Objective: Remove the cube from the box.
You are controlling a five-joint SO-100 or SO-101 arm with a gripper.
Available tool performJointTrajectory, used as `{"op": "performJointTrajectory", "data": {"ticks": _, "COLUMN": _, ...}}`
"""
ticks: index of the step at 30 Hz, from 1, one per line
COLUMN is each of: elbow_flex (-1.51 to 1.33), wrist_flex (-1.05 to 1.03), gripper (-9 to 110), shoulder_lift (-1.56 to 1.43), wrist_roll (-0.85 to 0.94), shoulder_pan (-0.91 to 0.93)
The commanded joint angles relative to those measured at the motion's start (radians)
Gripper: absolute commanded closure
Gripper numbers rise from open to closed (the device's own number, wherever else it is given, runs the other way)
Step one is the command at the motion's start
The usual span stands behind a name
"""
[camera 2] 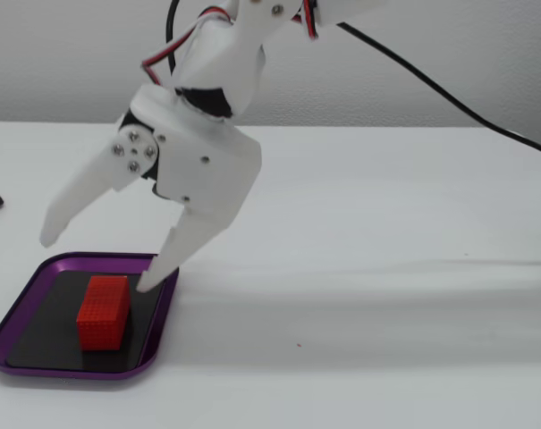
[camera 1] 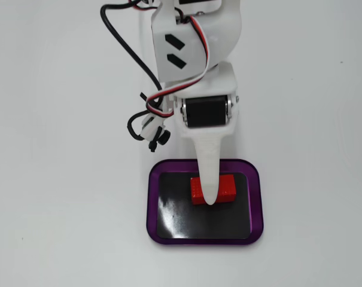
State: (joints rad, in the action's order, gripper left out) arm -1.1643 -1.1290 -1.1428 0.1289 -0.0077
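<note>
Barely begun: cube [camera 2: 102,311] lying inside box [camera 2: 20,302] on tabletop [camera 2: 386,295], ungrasped, fingers [camera 2: 176,255] spread wide apart above it, with grasp, lift and removal all remaining.

Looked over both fixed views and there's honestly nothing to read here. No lettering, brand, number or sticker on the white arm housing [camera 1: 192,36], just two dark slanted slots in it, which aren't characters. The red cube [camera 2: 103,311] only has its fine dotted grid, no print. The purple box rim [camera 1: 154,209] and its black bottom are blank too.
</note>
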Motion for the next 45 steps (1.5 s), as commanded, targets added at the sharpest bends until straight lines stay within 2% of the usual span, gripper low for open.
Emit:
{"op": "performJointTrajectory", "data": {"ticks": 1, "elbow_flex": 0.034, "wrist_flex": 0.012, "gripper": 76, "shoulder_lift": 0.025, "wrist_roll": -0.008, "shoulder_pan": -0.005}}
{"op": "performJointTrajectory", "data": {"ticks": 9, "elbow_flex": 0.038, "wrist_flex": 0.034, "gripper": 78, "shoulder_lift": 0.064, "wrist_roll": -0.008, "shoulder_pan": -0.006}}
{"op": "performJointTrajectory", "data": {"ticks": 17, "elbow_flex": 0.038, "wrist_flex": 0.04, "gripper": 102, "shoulder_lift": 0.06, "wrist_roll": -0.008, "shoulder_pan": -0.006}}
{"op": "performJointTrajectory", "data": {"ticks": 23, "elbow_flex": 0.114, "wrist_flex": 0.02, "gripper": 102, "shoulder_lift": 0.023, "wrist_roll": 0.0, "shoulder_pan": -0.008}}
{"op": "performJointTrajectory", "data": {"ticks": 33, "elbow_flex": 0.342, "wrist_flex": -0.216, "gripper": 102, "shoulder_lift": -0.272, "wrist_roll": 0.006, "shoulder_pan": -0.002}}
{"op": "performJointTrajectory", "data": {"ticks": 40, "elbow_flex": 0.057, "wrist_flex": -0.221, "gripper": 102, "shoulder_lift": -0.505, "wrist_roll": 0.008, "shoulder_pan": 0.008}}
{"op": "performJointTrajectory", "data": {"ticks": 45, "elbow_flex": -0.327, "wrist_flex": -0.046, "gripper": 102, "shoulder_lift": -0.71, "wrist_roll": 0.008, "shoulder_pan": 0.008}}
